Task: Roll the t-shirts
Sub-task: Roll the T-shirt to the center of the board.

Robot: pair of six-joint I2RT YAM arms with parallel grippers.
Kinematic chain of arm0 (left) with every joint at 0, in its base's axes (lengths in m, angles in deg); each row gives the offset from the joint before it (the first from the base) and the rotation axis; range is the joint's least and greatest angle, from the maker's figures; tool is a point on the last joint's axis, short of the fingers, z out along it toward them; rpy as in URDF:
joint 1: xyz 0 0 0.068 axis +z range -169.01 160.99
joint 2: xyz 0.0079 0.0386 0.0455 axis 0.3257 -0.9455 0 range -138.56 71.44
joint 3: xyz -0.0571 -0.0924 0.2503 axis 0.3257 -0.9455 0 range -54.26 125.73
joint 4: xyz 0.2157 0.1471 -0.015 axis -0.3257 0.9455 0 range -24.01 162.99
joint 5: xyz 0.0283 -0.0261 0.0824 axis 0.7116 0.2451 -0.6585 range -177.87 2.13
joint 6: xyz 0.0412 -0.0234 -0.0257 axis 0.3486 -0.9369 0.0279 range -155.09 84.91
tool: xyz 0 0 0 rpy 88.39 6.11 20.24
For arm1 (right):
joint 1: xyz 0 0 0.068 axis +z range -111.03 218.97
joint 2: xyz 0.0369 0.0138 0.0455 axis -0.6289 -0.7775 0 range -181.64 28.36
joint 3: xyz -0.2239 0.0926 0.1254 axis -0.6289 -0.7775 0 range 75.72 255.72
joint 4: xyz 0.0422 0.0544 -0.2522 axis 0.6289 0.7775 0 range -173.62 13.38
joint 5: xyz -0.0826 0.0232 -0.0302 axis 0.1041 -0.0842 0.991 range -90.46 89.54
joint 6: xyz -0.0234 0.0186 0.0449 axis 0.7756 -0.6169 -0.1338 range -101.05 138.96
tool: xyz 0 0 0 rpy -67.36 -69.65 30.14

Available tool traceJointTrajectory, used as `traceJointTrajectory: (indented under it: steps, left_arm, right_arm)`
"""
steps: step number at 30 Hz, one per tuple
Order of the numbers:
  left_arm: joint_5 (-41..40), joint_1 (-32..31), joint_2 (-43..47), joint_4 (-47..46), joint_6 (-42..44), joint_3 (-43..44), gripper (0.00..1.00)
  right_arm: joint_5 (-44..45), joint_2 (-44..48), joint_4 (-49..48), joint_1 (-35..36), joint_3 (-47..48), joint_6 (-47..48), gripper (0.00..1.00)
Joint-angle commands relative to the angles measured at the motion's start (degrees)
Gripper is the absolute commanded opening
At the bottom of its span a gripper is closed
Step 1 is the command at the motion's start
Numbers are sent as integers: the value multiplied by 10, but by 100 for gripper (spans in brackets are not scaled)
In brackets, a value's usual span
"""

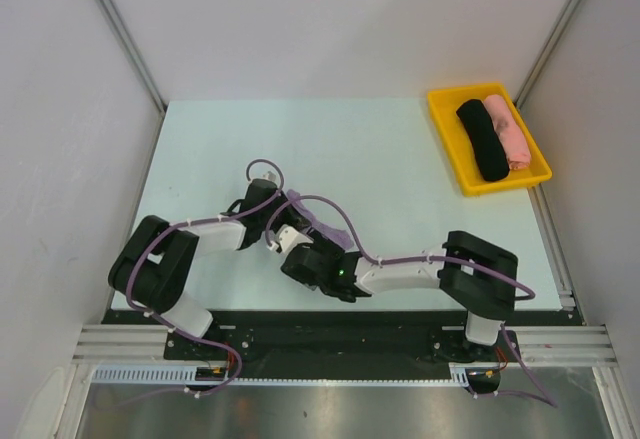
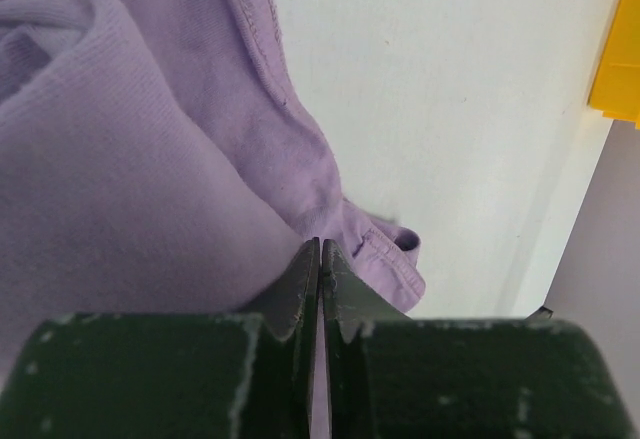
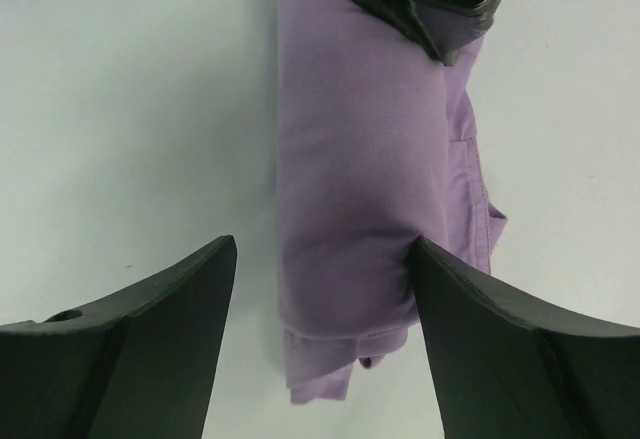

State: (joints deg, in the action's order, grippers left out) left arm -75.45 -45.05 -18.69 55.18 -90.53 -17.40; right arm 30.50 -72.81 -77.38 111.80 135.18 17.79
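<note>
The lavender t-shirt (image 3: 350,159) lies on the table as a long roll, with a hemmed edge sticking out at its near end. In the top view only a strip of the t-shirt (image 1: 322,225) shows between the two wrists. My left gripper (image 2: 320,249) is shut, and folds of the cloth (image 2: 150,159) gather into its tips at the far end of the roll. That gripper (image 3: 440,44) also shows at the top of the right wrist view. My right gripper (image 3: 323,247) is open and straddles the near end. Its right finger (image 3: 450,289) touches the roll's side.
A yellow tray (image 1: 440,99) sits at the back right of the table, and its corner (image 2: 620,59) shows in the left wrist view. It holds a black cloth bundle (image 1: 483,139) and a pink cloth bundle (image 1: 508,131). Grey walls close in both sides.
</note>
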Motion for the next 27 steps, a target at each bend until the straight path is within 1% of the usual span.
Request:
traceJointTrajectory:
  steps: [1,2,4,5,6,7,9,10,11,12,13,14,16,17,19,20,21,22,23,24,25,27]
  left_arm:
    - [8,-5,-5,32,16,14,9]
    - [8,-6,-2,35,17,15,11]
    - [9,-2,14,46,24,27,23]
    - [8,-1,21,50,27,31,29]
    - [9,0,28,60,31,42,40]
    - [8,5,45,66,34,47,44]
    - [8,14,60,86,41,64,54]
    - [8,25,70,93,44,70,56]
    - [8,30,87,99,46,74,58]
    - [8,43,98,104,50,81,59]
    - [5,50,108,122,52,84,61]
    - [6,57,128,127,52,86,61]
    - [1,75,144,143,57,88,61]
    - [1,78,154,148,59,87,61]
    - [-5,81,178,160,62,79,58]
    - [-4,81,185,154,62,65,56]
    - [2,81,197,148,55,56,52]
    - [8,81,201,140,52,45,50]
    - [14,80,203,128,46,28,47]
    - [19,76,206,123,39,20,42]
    - [19,72,206,119,38,14,41]
    - [16,57,203,110,37,1,40]
  right_arm:
    - [51,-28,10,-2,27,24,72]
    - [39,-32,17,-4,27,14,70]
    - [26,-31,27,-20,27,3,66]
    - [4,-27,38,-27,27,-5,64]
    - [-11,-25,41,-34,27,-15,63]
    - [-26,-22,47,-50,26,-21,61]
    - [-85,-10,46,-66,22,-30,59]
    - [-111,-4,44,-83,20,-34,57]
    - [-163,-3,44,-92,18,-37,56]
    - [-189,3,43,-103,17,-41,55]
    - [-214,4,43,-113,17,-47,54]
    - [-264,4,42,-133,15,-51,53]
    - [-303,2,40,-150,13,-59,52]
    - [-354,-2,39,-169,13,-63,51]
    - [-399,-10,32,-187,11,-73,50]
    - [-438,-13,28,-203,10,-78,49]
    - [-456,-18,25,-210,8,-82,49]
    - [-487,-25,19,-217,7,-91,48]
    - [-499,-28,15,-222,7,-95,48]
    - [-510,-32,12,-233,7,-99,48]
    - [-533,-39,7,-237,7,-103,48]
    - [-549,-46,3,-247,6,-112,47]
